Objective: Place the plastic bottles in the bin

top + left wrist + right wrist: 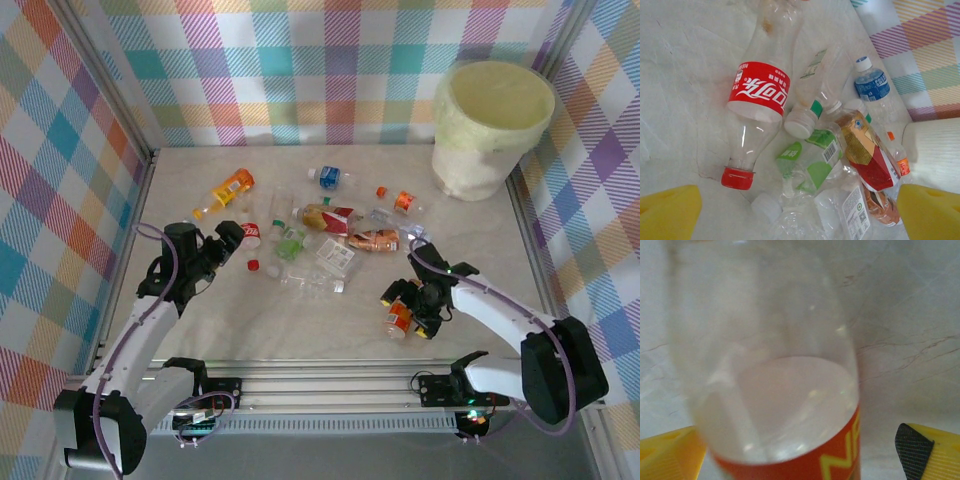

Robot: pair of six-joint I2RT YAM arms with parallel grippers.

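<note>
Several plastic bottles lie scattered mid-table. My left gripper point(232, 240) is open just before the clear bottle with the red label and red cap point(759, 95); its yellow fingertips point(667, 215) sit at the bottom corners of the left wrist view, with nothing between them. Beside that bottle lie a green-labelled one point(812, 160), a red-and-gold one point(867, 155) and a blue-labelled one point(872, 85). My right gripper point(410, 312) is open, straddling a clear bottle with an orange label point(775, 365), apart from the pile. There is a gap at its right fingertip point(927, 450). The cream bin point(475, 165) stands at the far right.
An orange bottle point(228, 190) lies far left of the pile, and the red cap point(254, 265) near my left gripper is on the red-labelled bottle. Checkered walls enclose the table on three sides. A metal rail point(330, 380) runs along the near edge.
</note>
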